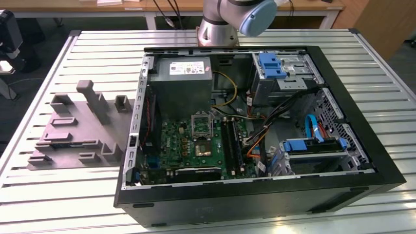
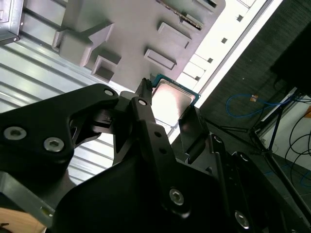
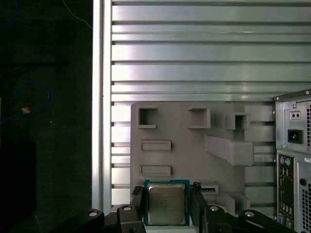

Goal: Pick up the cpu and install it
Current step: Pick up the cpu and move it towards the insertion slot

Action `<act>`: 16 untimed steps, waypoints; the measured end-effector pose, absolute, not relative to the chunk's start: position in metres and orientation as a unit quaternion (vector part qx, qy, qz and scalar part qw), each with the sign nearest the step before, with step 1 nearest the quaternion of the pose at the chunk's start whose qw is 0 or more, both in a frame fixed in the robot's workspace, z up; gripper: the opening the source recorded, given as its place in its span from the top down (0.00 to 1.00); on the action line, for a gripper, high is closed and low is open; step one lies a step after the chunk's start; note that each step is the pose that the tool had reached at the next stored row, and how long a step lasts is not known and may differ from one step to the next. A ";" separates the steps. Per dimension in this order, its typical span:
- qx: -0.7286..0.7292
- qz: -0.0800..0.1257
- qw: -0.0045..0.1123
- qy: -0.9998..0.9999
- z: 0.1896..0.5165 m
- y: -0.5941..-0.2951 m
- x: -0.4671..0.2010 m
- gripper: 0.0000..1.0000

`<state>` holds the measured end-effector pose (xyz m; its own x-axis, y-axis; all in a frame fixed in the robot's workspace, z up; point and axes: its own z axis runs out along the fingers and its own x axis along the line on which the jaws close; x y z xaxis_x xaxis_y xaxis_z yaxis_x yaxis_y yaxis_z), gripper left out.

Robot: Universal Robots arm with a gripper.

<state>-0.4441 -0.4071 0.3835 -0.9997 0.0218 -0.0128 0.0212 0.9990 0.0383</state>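
**Operator:** Report the state of the jaws.

**Technician:** The two black jaws are closed on the cpu [image 3: 166,203] [image 2: 172,99], a small, thin, square chip with a silvery-grey metal top and a green rim. In both wrist views one jaw bears on each of two opposite edges, and the metal top faces the cameras.

**Operator:** Where is the cpu?

**Technician:** It is held between the jaw tips, in the air above the grey moulded plastic tray [image 3: 194,160]. It touches neither the tray nor its raised blocks. The tray lies flat on the slatted aluminium bench [image 3: 194,48], well below the chip.

**Operator:** Describe the installation site.

**Technician:** In the exterior view, the open black computer case [image 1: 260,195] lies on its side on the bench, just beside the tray, which is on the exterior view's left of it. The green circuit board [image 1: 185,146] is inside the case, with its rectangular metal socket frame [image 1: 201,122] near the board's middle. I cannot tell what the socket holds. The grey robot arm [image 1: 224,19] rises from the bench behind the case.
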 end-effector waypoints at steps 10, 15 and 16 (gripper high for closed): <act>0.011 0.019 0.007 1.000 0.383 -0.407 -0.442 0.53; 0.011 0.019 0.007 1.000 0.383 -0.407 -0.440 0.53; 0.011 0.019 0.007 1.000 0.383 -0.407 -0.440 0.53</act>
